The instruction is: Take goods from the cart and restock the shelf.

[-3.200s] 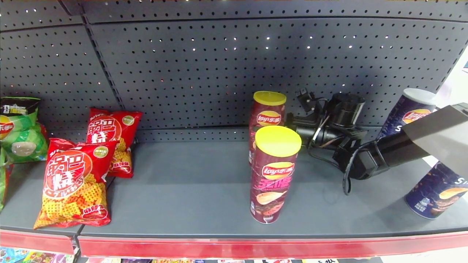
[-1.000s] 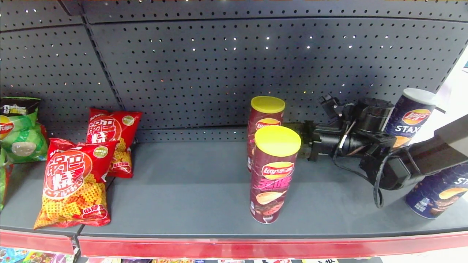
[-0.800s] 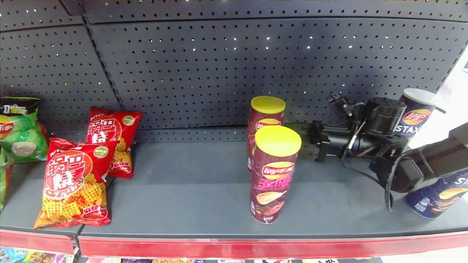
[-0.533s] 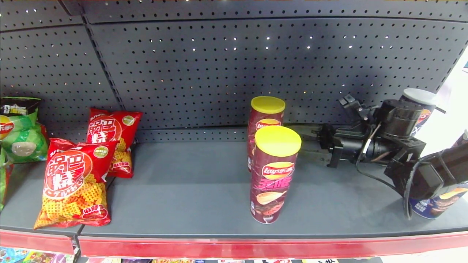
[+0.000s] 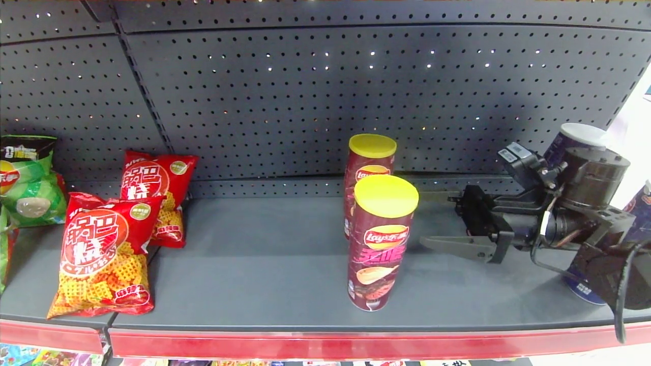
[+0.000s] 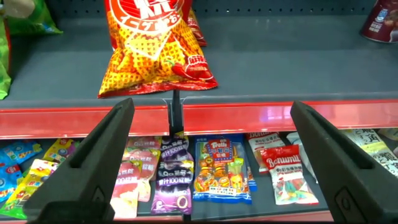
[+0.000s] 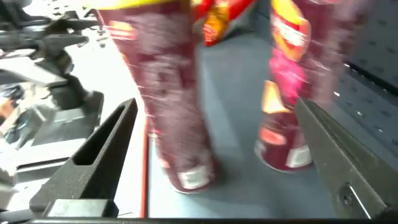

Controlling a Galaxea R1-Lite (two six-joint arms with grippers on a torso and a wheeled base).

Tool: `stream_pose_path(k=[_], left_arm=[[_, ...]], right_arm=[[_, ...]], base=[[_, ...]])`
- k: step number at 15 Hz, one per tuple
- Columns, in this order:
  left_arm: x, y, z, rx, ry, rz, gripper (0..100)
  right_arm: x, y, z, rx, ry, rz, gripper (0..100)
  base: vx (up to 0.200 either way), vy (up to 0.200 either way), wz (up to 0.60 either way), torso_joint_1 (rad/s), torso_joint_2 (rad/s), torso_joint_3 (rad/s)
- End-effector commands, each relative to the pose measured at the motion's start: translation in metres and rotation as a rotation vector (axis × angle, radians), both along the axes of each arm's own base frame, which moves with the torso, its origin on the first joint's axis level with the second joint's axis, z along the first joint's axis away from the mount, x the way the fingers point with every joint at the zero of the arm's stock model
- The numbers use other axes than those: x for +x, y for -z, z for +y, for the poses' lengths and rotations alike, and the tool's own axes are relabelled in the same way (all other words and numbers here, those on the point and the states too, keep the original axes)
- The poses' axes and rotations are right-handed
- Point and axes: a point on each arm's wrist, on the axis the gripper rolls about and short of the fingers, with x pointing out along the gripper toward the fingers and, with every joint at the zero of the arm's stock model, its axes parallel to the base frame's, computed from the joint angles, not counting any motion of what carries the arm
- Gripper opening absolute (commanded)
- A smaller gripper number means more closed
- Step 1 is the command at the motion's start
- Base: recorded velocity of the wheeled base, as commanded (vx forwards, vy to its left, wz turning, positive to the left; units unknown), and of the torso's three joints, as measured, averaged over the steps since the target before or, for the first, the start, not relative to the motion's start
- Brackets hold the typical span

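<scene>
1 nudge from the right gripper (image 5: 440, 219), jaws spread and empty, could topple the front red can (image 5: 379, 249) just beside it.

The grey shelf (image 5: 264, 264) is running across the lower half of the head view, with a red front edge (image 5: 325, 343) and a pegboard back (image 5: 285, 101). At far left a green bag (image 5: 28, 180) is leaning. Beside it two red bags are lying propped, the front bag (image 5: 101, 254) overlapping the rear bag (image 5: 155, 195). Right of centre two yellow-lidded maroon cans are standing upright, the front can (image 5: 379, 244) just before the rear can (image 5: 368, 162). At the right edge the back blue can (image 5: 577, 140) and the front blue can (image 5: 577, 287) are standing, partly hidden.
</scene>
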Motion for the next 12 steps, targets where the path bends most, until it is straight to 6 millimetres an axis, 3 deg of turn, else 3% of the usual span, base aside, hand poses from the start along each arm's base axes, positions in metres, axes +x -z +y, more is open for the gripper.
stream_pose_path(k=[1, 4, 12], left_arm=[[0.0, 0.0, 0.0, -0.001, 0.0, 0.001, 100], [0.0, 0.0, 0.0, -0.001, 0.0, 0.001, 100], [0.0, 0.0, 0.0, -0.001, 0.0, 0.001, 100]], right_arm=[[-0.015, -0.008, 0.008, 0.005, -0.041, -0.026, 100], [-0.036, -0.004, 0.017, -0.002, -0.09, -0.003, 100], [-0.046, 0.001, 0.018, -0.011, -0.104, 0.016, 100]], base=[[0.0, 0.0, 0.0, 0.0, 0.0, 0.0], [0.0, 0.0, 0.0, 0.0, 0.0, 0.0], [0.0, 0.0, 0.0, 0.0, 0.0, 0.0]])
